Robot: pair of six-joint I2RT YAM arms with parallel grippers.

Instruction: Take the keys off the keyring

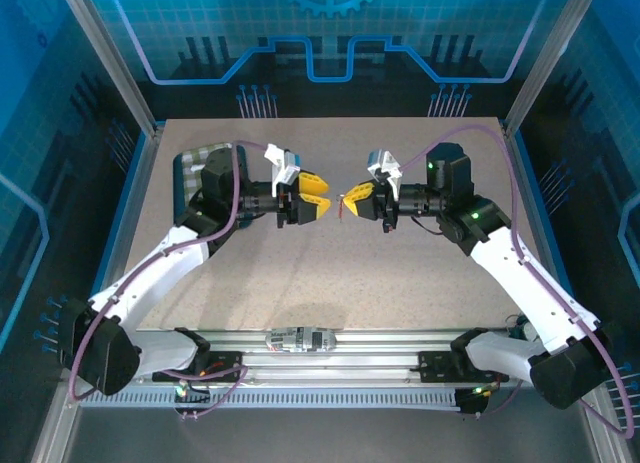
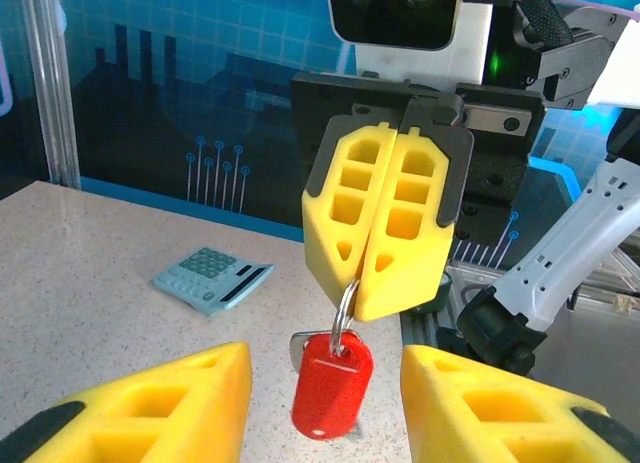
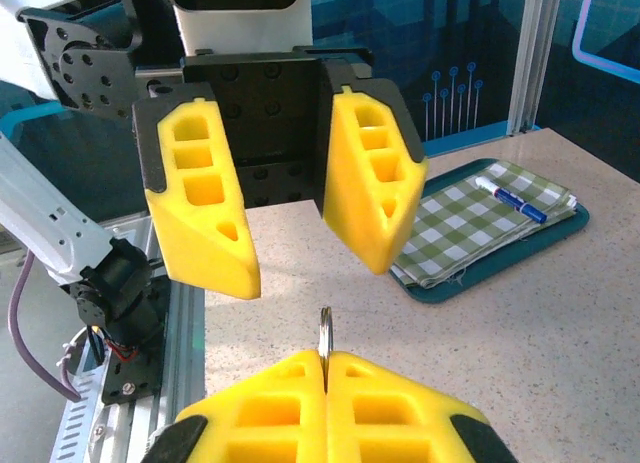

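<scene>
Speckled tabletop (image 1: 300, 273), blue enclosure. Right gripper (image 1: 358, 196) clamped shut on keyring (image 2: 345, 301), held in air; red tag (image 2: 332, 388) and key (image 2: 304, 346) hung below. Left gripper (image 1: 318, 205) jaws parted, short of red tag, gripping nothing. Key not yet off; separation all left.

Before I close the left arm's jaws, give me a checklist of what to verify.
1. Right gripper jaws pinched on the thin metal ring: ok.
2. Red rectangular plastic tag hanging free below the ring: ok.
3. Left gripper jaws open, one either side of the tag: not ok, open but still short of it.
4. Small dark grey metal key between those jaws: cannot tell, its edge peeks from behind the tag.
5. Key off the ring: not ok.
</scene>
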